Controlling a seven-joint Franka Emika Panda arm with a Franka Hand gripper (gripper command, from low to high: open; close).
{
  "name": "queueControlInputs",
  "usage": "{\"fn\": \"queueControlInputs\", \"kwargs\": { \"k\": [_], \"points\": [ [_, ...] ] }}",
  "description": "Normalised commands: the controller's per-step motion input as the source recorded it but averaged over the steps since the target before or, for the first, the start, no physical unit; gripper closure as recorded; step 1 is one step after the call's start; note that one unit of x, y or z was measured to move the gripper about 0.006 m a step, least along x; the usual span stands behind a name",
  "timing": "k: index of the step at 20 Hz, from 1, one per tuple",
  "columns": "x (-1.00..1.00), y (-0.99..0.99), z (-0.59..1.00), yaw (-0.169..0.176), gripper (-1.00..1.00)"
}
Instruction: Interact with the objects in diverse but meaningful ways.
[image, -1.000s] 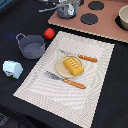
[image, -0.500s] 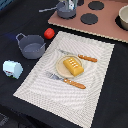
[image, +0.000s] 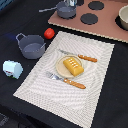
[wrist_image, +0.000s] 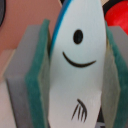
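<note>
Closest of all, in the wrist view, the gripper (wrist_image: 75, 75) was seen pressed from both sides against a flat white toy fish (wrist_image: 77, 70) with a blue edge, a dot eye and a curved smile. Its green-padded fingers (wrist_image: 40, 85) were set against the fish's narrow edges, seemingly so the thin piece was kept upright and from slipping. A patch of red was visible behind it, too blurred to be named.

In the exterior view the gripper could just be seen at the top edge. Nearest the camera, a woven placemat (image: 95, 100) was laid on a dark table (image: 115, 112). A cream plate (image: 61, 67) was centred on it, carrying the yellow ridged bread loaf (image: 73, 65), with an orange-handled fork (image: 67, 80) on the near side and an orange-handled knife (image: 78, 55) on the far side, arranged as a place setting. Off the mat toward the exterior view's left, the white-and-blue milk carton (image: 12, 69) was lying on the table. Farther back, the dark grey two-handled pot (image: 31, 46) was standing upright, with the red tomato (image: 49, 33) just beside it. Farthest away, a pink toy stove (image: 107, 27) with black burners was placed, bearing a small grey saucepan (image: 65, 8).
</note>
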Motion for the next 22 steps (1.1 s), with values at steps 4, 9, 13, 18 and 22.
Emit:
{"fn": "queueControlInputs", "kwargs": {
  "k": [4, 9, 13, 18, 22],
  "points": [
    [-0.13, 0.47, -0.27, 0.015, 1.0],
    [-0.03, 0.44, -0.28, 0.022, 1.0],
    [-0.04, 0.41, -0.32, 0.021, 1.0],
    [-0.29, 0.42, -0.37, 0.025, 1.0],
    [-0.33, 0.4, -0.35, 0.029, 1.0]
  ]
}}
